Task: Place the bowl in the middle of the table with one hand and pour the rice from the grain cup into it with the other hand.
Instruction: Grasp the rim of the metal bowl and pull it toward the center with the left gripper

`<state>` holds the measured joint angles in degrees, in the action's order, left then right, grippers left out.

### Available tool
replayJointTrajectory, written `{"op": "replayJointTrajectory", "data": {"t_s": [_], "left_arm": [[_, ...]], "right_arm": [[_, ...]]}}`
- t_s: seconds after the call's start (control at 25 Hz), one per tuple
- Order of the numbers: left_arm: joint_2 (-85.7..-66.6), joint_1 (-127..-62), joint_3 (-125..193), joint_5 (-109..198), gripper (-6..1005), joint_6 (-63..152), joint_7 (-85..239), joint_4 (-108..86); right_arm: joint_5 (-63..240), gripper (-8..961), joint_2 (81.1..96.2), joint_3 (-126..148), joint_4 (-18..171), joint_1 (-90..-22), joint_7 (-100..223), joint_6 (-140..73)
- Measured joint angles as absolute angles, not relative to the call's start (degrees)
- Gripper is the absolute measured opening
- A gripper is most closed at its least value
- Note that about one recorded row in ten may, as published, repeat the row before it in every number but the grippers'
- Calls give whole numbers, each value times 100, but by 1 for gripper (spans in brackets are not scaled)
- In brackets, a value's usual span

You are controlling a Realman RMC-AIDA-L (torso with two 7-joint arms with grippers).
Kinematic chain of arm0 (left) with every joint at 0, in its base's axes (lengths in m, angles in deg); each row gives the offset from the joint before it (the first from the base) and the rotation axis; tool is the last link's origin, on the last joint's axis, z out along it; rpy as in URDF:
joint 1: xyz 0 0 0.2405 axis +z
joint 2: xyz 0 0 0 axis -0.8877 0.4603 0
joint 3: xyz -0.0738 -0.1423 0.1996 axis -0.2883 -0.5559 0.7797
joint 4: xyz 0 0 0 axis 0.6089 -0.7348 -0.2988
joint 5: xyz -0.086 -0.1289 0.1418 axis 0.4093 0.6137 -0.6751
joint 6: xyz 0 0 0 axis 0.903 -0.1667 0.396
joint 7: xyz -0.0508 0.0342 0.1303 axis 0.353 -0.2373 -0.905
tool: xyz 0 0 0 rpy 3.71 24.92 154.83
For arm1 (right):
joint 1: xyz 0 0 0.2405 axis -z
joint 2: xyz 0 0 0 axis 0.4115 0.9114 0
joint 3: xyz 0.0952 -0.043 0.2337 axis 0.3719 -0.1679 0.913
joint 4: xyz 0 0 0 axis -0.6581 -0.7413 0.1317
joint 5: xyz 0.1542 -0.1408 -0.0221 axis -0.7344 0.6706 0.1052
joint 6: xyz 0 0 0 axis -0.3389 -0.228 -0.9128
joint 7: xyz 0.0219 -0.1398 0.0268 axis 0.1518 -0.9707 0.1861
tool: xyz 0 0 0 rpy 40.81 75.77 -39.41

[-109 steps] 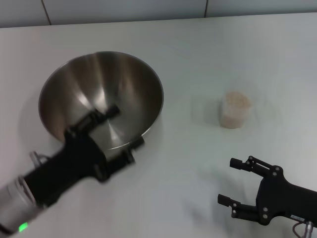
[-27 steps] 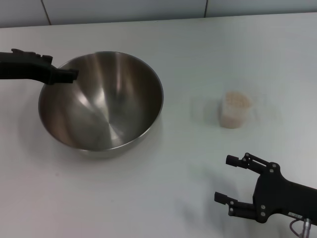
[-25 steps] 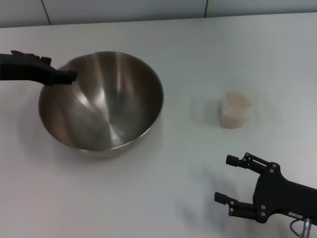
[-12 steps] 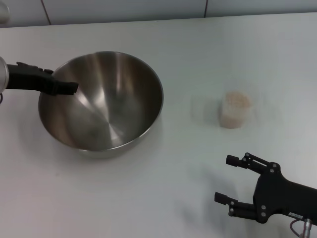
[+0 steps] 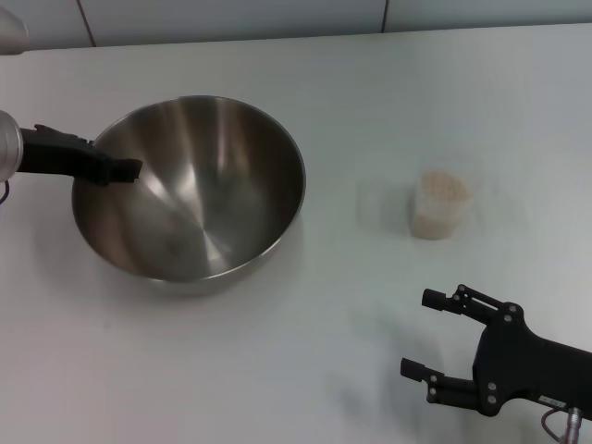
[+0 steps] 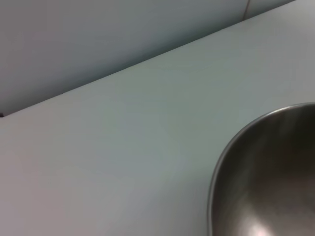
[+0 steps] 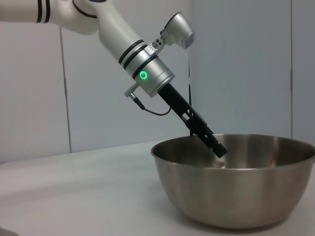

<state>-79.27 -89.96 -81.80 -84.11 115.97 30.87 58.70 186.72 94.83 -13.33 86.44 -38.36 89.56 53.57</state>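
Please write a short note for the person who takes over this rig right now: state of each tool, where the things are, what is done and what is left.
Left tool: at the far-left rim of the bowl, reaching just over it; grip state unclear.
Right tool: open, low at the near right, holding nothing.
Bowl: upright and empty on the table, left of centre.
Grain cup: upright to the bowl's right, apart from it, full of rice.
Done: nothing poured.
Left: centre the bowl if needed, pick up the cup, pour the rice into the bowl.
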Motion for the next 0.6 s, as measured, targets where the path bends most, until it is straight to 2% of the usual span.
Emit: {"op": "replayJointTrajectory", "data": {"t_s": [0.16,0.6], "left_arm": [[-7920,-9075,-8242,-8490,510,11593,3087,5788],[-7926,-9179,-8267,-8449,269,11612,3056,5680]], "right_arm": [[18672,829,9483,-1333,8644,-3836,8958,5358],[18672,829,9483,-1333,8637,-3836,8963,5353]]}}
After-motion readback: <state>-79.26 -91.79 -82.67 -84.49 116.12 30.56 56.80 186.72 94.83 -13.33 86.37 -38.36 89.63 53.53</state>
